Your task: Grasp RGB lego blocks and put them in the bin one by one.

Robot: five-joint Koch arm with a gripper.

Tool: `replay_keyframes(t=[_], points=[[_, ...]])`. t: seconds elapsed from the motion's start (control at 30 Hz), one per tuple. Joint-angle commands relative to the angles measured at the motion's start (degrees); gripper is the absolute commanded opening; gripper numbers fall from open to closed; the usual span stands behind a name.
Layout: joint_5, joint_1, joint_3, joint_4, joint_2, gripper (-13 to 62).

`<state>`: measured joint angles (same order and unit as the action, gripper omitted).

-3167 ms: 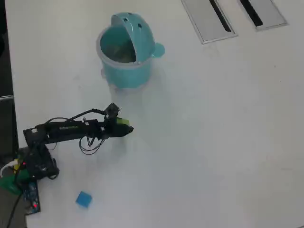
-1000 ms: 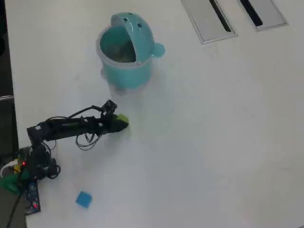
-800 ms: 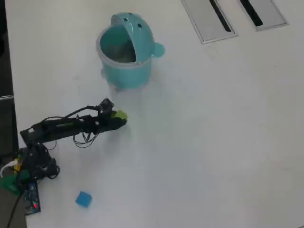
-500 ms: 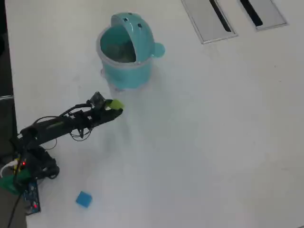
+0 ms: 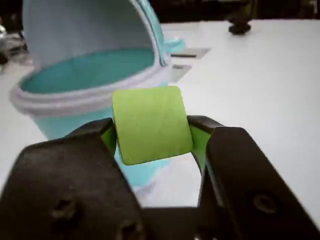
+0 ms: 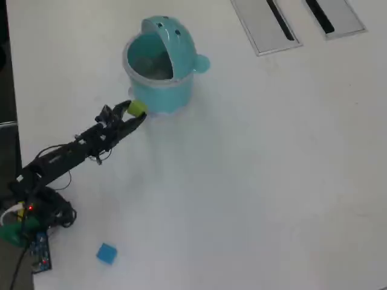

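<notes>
My gripper (image 5: 151, 131) is shut on a yellow-green lego block (image 5: 151, 124), which fills the gap between the two black jaws. Right behind it stands the teal bin (image 5: 85, 80), its lid tipped up and its mouth open. Seen from overhead, the gripper (image 6: 136, 110) holds the green block (image 6: 136, 108) just left of the bin's (image 6: 158, 72) lower wall. A blue lego block (image 6: 106, 253) lies on the table near the arm's base. No red block shows.
Two flat grey panels (image 6: 266, 24) with dark slots lie at the table's far edge. The arm's base with wires and a circuit board (image 6: 33, 235) sits at the lower left. White tabletop (image 6: 272, 181) spreads to the right.
The arm has swung up and toward the bin with the green block held, from the table's middle left to right beside the bin's lower left wall.
</notes>
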<state>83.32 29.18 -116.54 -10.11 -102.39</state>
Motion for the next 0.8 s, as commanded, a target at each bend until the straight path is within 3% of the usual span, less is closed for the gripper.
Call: replay_keyframes(t=[0.0,0.3,0.77], points=[[-1.05,0.7,6.33,-5.36,-2.11,17.2],[-4.13,2.9,20.21,-2.64,1.23,17.1],[-3.69,12.57,39.37,-0.62,16.0,14.9]])
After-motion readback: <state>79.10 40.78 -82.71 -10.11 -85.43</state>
